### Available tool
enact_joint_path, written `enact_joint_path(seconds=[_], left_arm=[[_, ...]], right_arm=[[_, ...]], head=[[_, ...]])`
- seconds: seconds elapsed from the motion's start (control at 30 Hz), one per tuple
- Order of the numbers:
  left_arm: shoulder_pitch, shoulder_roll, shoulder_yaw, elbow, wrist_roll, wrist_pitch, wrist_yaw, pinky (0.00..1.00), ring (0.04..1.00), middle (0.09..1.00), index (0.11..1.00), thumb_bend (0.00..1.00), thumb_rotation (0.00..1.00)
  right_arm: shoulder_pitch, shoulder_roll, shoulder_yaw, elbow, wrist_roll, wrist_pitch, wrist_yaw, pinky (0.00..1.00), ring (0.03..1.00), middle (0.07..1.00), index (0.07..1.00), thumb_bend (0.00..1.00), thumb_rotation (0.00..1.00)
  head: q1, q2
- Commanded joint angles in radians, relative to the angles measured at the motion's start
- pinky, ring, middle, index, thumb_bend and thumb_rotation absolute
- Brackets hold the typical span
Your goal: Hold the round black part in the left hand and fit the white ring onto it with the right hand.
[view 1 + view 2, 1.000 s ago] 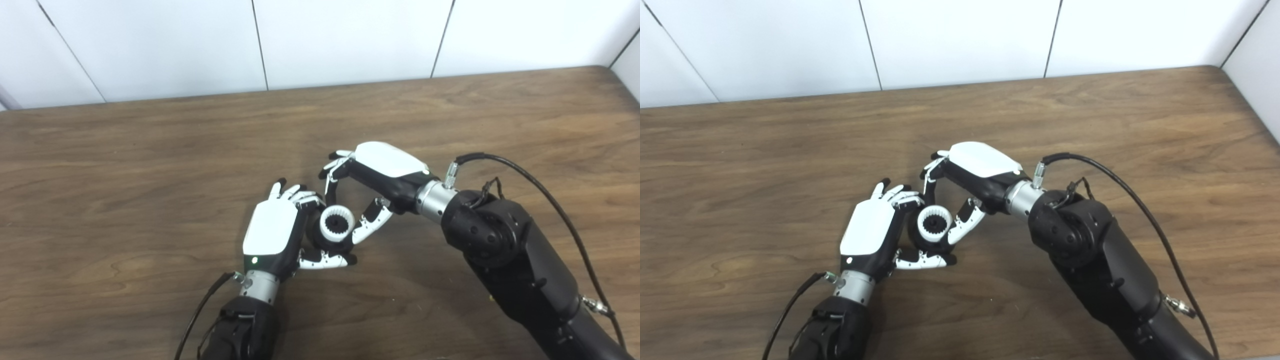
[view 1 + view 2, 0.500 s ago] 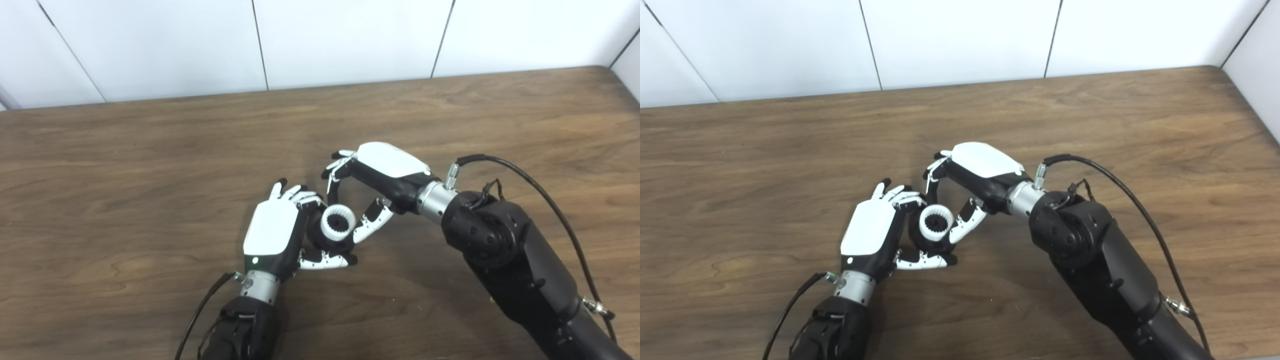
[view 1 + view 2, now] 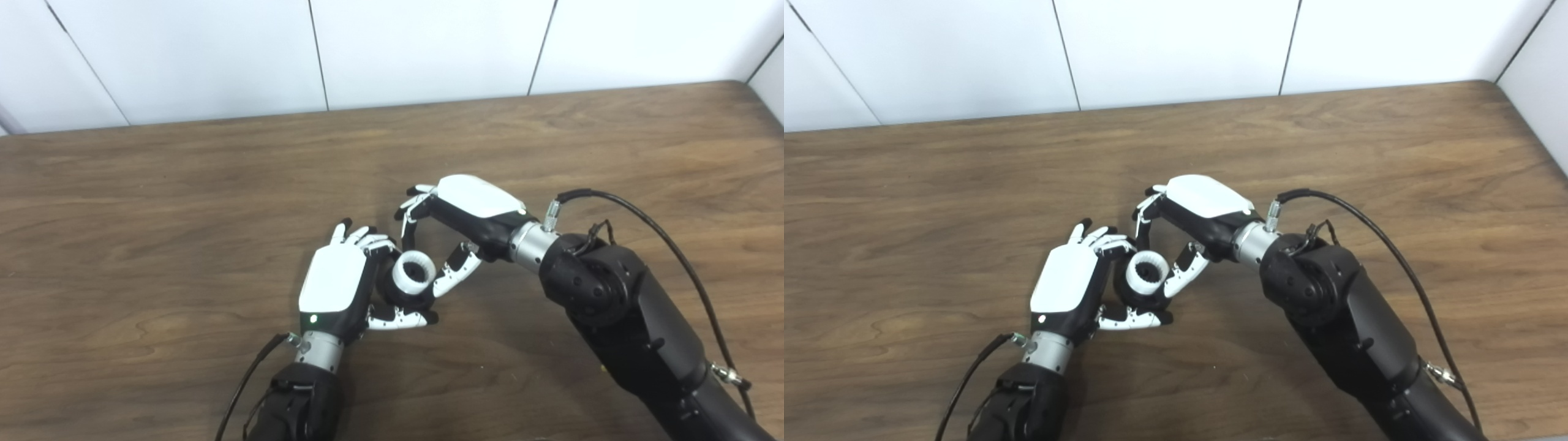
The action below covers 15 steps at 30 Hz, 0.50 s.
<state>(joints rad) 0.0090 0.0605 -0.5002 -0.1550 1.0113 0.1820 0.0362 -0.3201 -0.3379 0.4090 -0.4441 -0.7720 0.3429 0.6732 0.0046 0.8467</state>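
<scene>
My left hand (image 3: 334,285) lies at the table's middle, shut on the round black part (image 3: 395,295), which shows only as a dark rim between its fingers and thumb. The white ring (image 3: 414,273) with inner teeth sits on top of that part, slightly tilted. My right hand (image 3: 471,202) reaches in from the right. Its thumb presses the ring's right side and its curled fingers come down at the ring's far side, so it is shut on the ring. Most of the black part is hidden by the ring and by my left hand.
The wooden table (image 3: 153,214) stretches bare on all sides of the hands. A white panelled wall (image 3: 429,49) runs along its far edge. A black cable (image 3: 643,214) loops off my right forearm above the table.
The white ring has tipped a little, so its inner teeth show less than a second ago. My right hand has shifted very slightly. My left hand has stayed put.
</scene>
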Motion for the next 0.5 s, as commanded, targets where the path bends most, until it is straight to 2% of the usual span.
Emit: enact_joint_path(seconds=[0.0,0.47], left_arm=[[-0.005,-0.008,-0.016,-0.007,0.011,0.000,-0.028,1.00,0.878,0.752,0.481,0.53,0.06],[-0.006,-0.012,-0.020,0.001,0.014,-0.004,-0.019,1.00,0.876,0.748,0.481,0.52,0.06]], right_arm=[[-0.020,0.004,-0.007,-0.006,-0.006,-0.024,-0.022,0.87,0.943,0.811,0.485,0.52,0.14],[-0.019,0.014,-0.003,-0.016,-0.007,-0.025,-0.022,0.88,0.942,0.810,0.484,0.52,0.13]], head=[[0.000,0.000],[0.005,0.001]])
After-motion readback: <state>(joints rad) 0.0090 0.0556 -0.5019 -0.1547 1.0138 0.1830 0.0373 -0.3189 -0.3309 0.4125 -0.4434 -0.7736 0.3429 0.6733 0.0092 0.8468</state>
